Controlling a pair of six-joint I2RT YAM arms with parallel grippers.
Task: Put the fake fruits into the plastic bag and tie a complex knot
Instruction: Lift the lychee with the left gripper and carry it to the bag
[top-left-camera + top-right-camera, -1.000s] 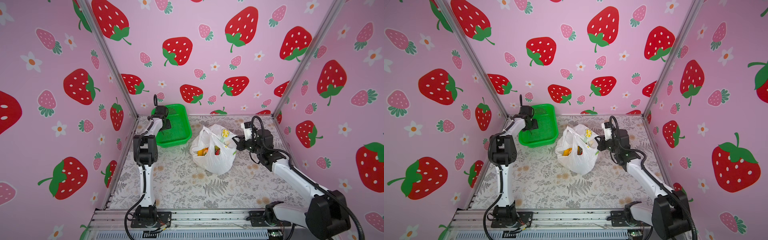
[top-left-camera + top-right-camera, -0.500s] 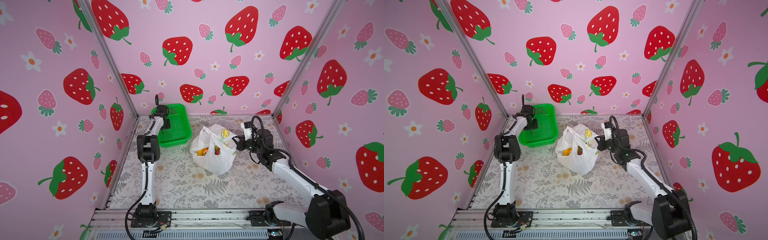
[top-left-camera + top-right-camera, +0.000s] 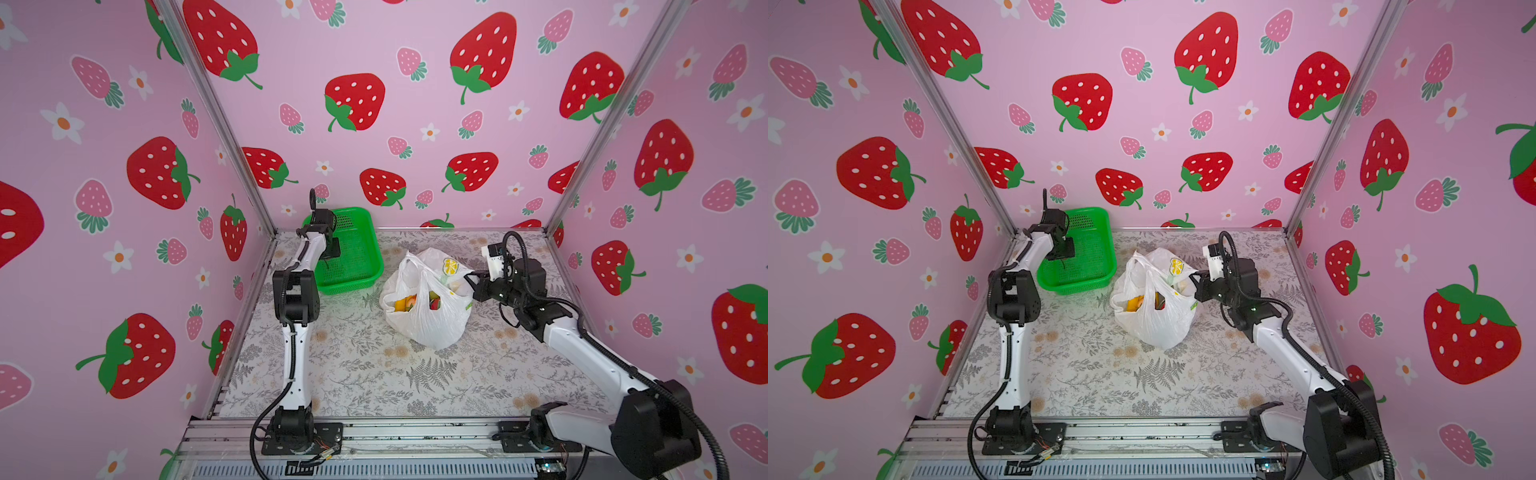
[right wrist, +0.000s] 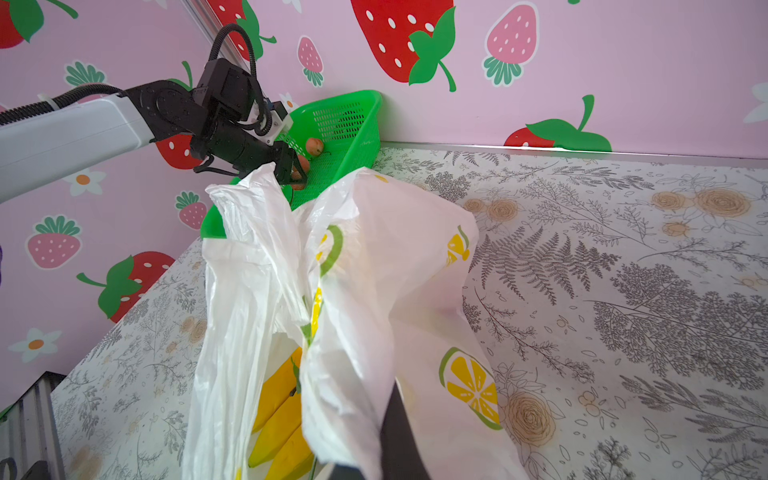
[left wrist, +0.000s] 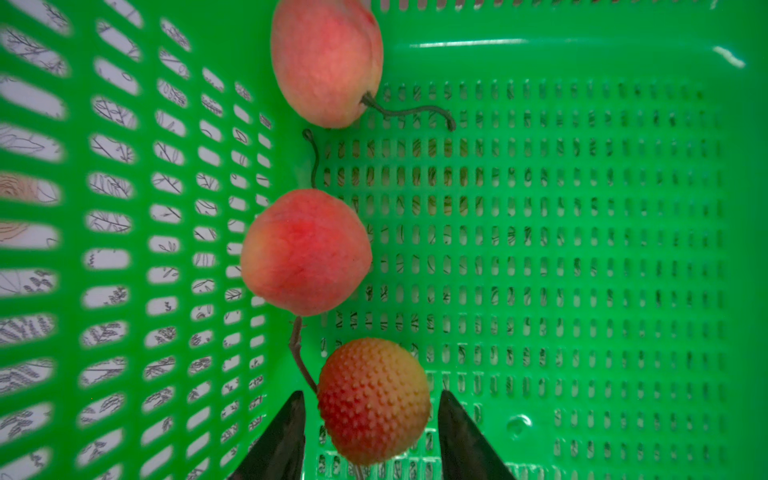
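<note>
The white lemon-print plastic bag [image 3: 428, 320] [image 3: 1154, 324] stands mid-table with its mouth agape. Yellow bananas [image 4: 278, 415] and other fake fruits [image 3: 405, 303] lie inside. My right gripper [image 3: 471, 279] [image 3: 1196, 282] [image 4: 388, 415] is shut on the bag's rim, holding it up. My left gripper [image 5: 371, 395] [image 3: 332, 253] is down in the green basket [image 5: 582, 249]. It is open, one finger on each side of a bumpy red-yellow fruit [image 5: 374, 399] with thin gaps. Two pink-red round fruits [image 5: 307, 249] [image 5: 328, 62] lie beyond it. No knot is in view.
The basket [image 3: 361, 232] [image 3: 1096, 257] sits in the back left corner against the pink walls. The bag's loose handles [image 4: 257, 216] rise between the basket and my right wrist. Floral table surface [image 3: 374, 374] stretches in front of the bag.
The left arm's elbow has swung slightly inward while its gripper stays in the basket, and its jaws have narrowed around the bumpy fruit. The right arm and the bag have not moved.
</note>
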